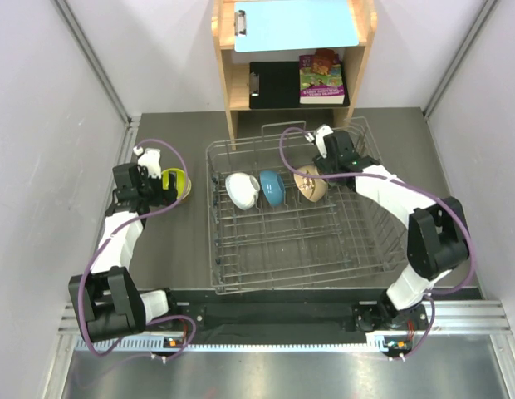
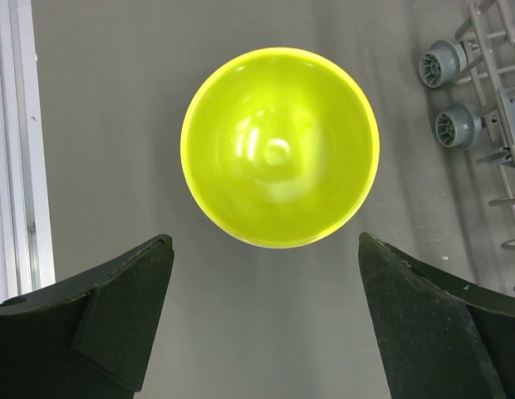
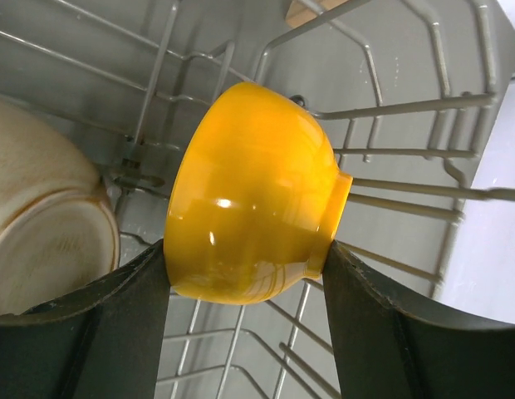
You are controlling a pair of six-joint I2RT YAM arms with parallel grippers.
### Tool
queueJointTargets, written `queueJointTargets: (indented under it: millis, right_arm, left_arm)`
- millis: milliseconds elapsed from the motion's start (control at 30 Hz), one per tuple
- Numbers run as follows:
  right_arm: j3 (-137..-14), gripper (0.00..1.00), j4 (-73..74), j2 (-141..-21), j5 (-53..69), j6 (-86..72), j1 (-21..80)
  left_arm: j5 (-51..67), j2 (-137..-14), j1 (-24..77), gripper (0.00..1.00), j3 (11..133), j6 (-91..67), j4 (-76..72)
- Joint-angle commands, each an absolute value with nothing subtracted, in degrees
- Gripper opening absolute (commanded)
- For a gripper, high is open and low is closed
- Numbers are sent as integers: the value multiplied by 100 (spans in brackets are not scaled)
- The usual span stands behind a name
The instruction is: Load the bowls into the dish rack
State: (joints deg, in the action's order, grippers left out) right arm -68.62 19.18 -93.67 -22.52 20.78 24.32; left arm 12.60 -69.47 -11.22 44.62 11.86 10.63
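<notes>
On the grey desk (image 1: 191, 249), the dish rack (image 1: 274, 249) sits at the middle, its long wire sides running left to right. Three bowls stand on edge among the prongs in its far half: the white bowl (image 1: 241, 189) at the left, the blue bowl (image 1: 272, 188) just beside it, and a speckled beige bowl (image 1: 311, 184) to the right of those.

The right jaws are reaching into the far right part of the rack, about half open and closed on the orange bowl (image 3: 249, 216). One black finger (image 3: 100, 332) presses against its rim side and the other finger (image 3: 390, 332) against its foot, so the bowl is held on its side above the rack wires. Whether it touches a wire, I cannot tell. The beige bowl lies just to one side of it in the right wrist view. From the top camera the orange bowl is hidden under the arm.

Left of the rack, well apart from the other bowls, the lime green bowl (image 2: 279, 146) stands upright on the bare desk, mouth up. The left jaws hover over it, spread wide and holding nothing; both fingers are clear of the bowl. Two grey rollers (image 2: 440, 65) on the rack's edge show at the upper right of the left wrist view.

Beyond the rack stands a wooden shelf unit (image 1: 228, 91) with a light blue clipboard (image 1: 299, 23) on top and a black clipboard (image 1: 274, 83) and a colourful booklet (image 1: 321, 76) below.
</notes>
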Motion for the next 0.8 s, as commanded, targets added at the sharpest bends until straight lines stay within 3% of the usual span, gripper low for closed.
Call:
queueJointTargets:
  millis: [0, 100, 167, 300, 400, 700, 767]
  right_arm:
    - [-7102, 0, 1433, -9492, -2496, 2197, 2373]
    - [-7163, 2, 1389, -9606, -2540, 2215, 2382]
    - [-7224, 11, 1397, -9694, -2557, 2224, 2373]
    - [-7295, 51, 1441, -9782, -2549, 2259, 2373]
    - [-7339, 69, 1485, -9800, -2497, 2259, 2382]
    - [-7453, 95, 1705, -9703, -2417, 2285, 2373]
    - [-7506, 96, 1810, -9651, -2373, 2285, 2373]
  left_arm:
    - [1354, -6741, -1169, 96, 4395, 1108, 791]
    - [1362, -6741, -1169, 96, 4386, 1108, 774]
    - [1380, -6732, -1178, 96, 4368, 1116, 782]
    - [1380, -6732, -1187, 96, 4351, 1125, 782]
    - [1389, -6732, -1195, 96, 4342, 1116, 782]
    - [1433, -6732, -1195, 96, 4351, 1107, 782]
    - [1433, -6741, -1195, 96, 4342, 1099, 782]
